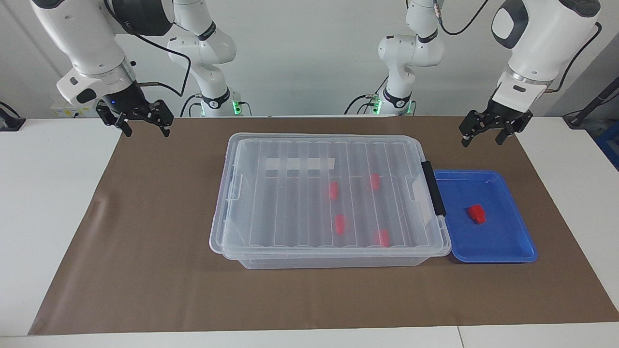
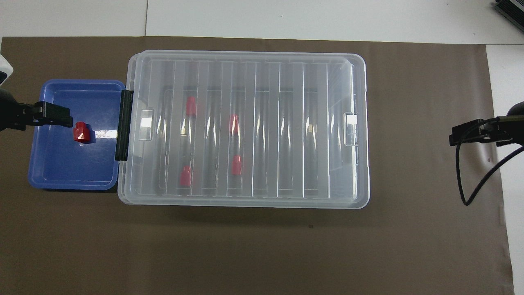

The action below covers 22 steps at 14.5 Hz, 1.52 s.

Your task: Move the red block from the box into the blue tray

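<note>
Red block [image 1: 476,213] lying in blue tray [image 1: 512,244], right of centre, beside the lidded box [image 1: 271,193] holding four red lookalikes [image 1: 340,224]. Left gripper [image 1: 488,131], upper right, and right gripper [image 1: 141,122], upper left: fingers spread, empty.

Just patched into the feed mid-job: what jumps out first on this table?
The big clear box fills the middle of the brown mat, lid on, with four red blocks showing through it. Against its black-handled end, toward the left arm's end of the table, the blue tray holds one red block. Both arms wait raised, fingers open: the left gripper above the mat near the tray, the right gripper over the mat's other end.
</note>
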Tool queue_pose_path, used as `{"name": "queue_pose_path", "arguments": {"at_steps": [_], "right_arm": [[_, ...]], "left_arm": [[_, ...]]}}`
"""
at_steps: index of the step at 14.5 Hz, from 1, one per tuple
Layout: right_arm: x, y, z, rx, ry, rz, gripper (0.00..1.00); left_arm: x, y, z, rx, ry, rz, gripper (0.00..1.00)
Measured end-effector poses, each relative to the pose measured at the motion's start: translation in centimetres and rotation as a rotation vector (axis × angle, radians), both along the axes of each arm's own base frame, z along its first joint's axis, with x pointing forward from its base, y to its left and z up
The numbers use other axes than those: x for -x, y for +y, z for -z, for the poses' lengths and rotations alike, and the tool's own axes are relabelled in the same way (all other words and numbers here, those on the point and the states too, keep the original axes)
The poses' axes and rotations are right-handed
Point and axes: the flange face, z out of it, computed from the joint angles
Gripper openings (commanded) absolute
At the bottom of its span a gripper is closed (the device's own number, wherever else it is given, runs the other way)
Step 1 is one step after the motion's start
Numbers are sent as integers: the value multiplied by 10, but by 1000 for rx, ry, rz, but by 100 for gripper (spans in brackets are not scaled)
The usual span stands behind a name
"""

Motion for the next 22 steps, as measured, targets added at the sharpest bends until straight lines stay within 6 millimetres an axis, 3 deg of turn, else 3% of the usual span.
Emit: {"name": "queue_pose_path", "arguments": {"at_steps": [22], "right_arm": [[0,4,0,0,0,-6,100]], "left_arm": [[0,-3,0,1,0,-18,100]]}}
